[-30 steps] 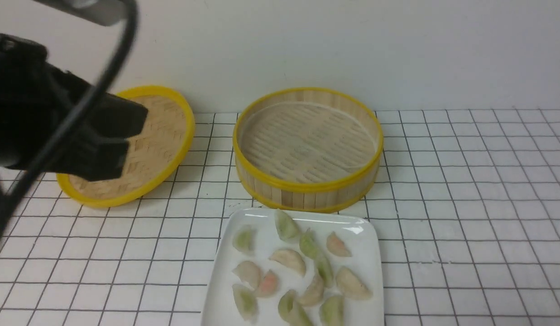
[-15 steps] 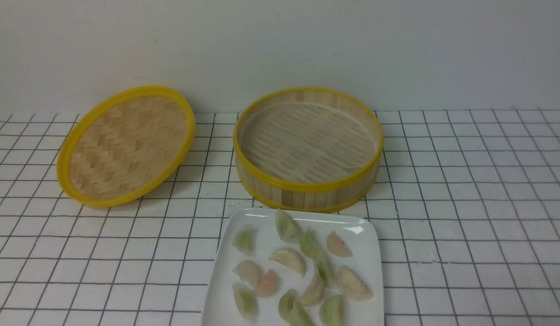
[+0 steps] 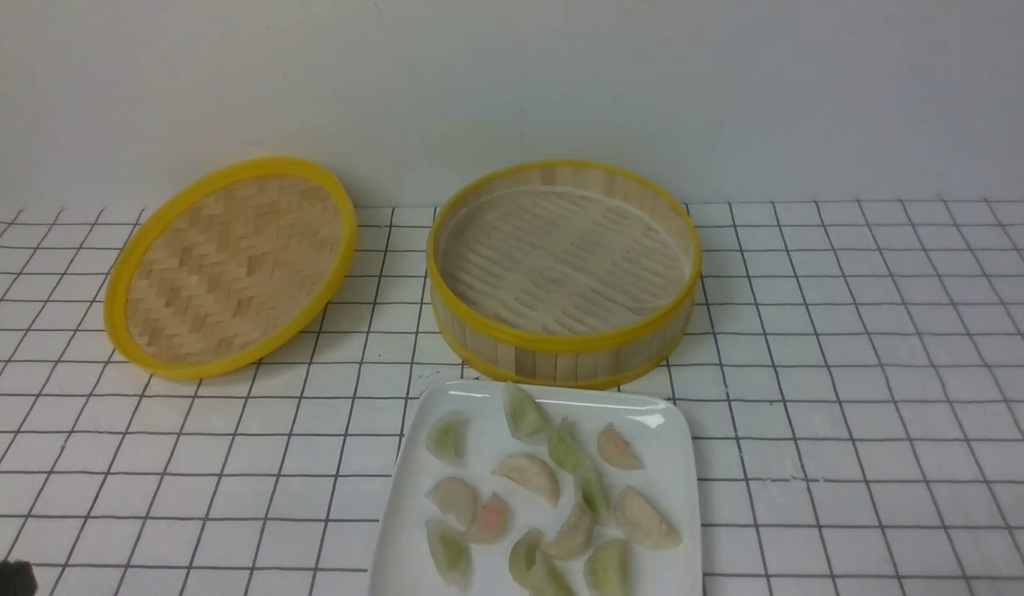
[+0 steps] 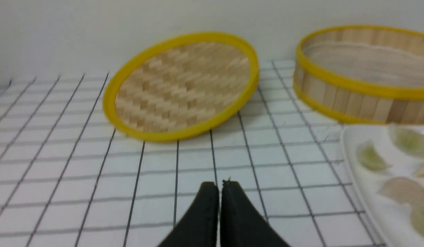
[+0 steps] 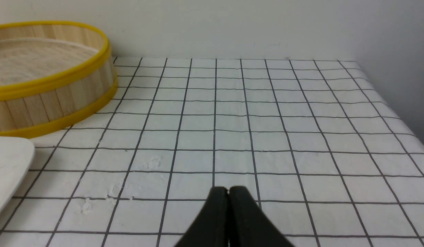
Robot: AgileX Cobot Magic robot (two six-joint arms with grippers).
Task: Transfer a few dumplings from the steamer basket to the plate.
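Note:
The round bamboo steamer basket (image 3: pixel 563 273) stands at the back centre with nothing on its slatted floor; its wall also shows in the left wrist view (image 4: pixel 362 73) and right wrist view (image 5: pixel 44 75). Several pale green, cream and pinkish dumplings (image 3: pixel 528 476) lie on the white plate (image 3: pixel 677 497) just in front of it. My left gripper (image 4: pixel 220 183) is shut and empty, low over the tablecloth left of the plate (image 4: pixel 352 144). My right gripper (image 5: pixel 228 189) is shut and empty, over the cloth right of the plate (image 5: pixel 9 161).
The flat woven lid (image 3: pixel 230 265) with its yellow rim leans at the back left, also seen in the left wrist view (image 4: pixel 181 85). A white wall runs behind the checked tablecloth (image 3: pixel 851 372). The cloth's right edge shows in the right wrist view.
The left arm, which covered the lid a second ago, has pulled back out of the front view; only a dark bit shows at the bottom left corner. Dumplings, plate and basket have not moved.

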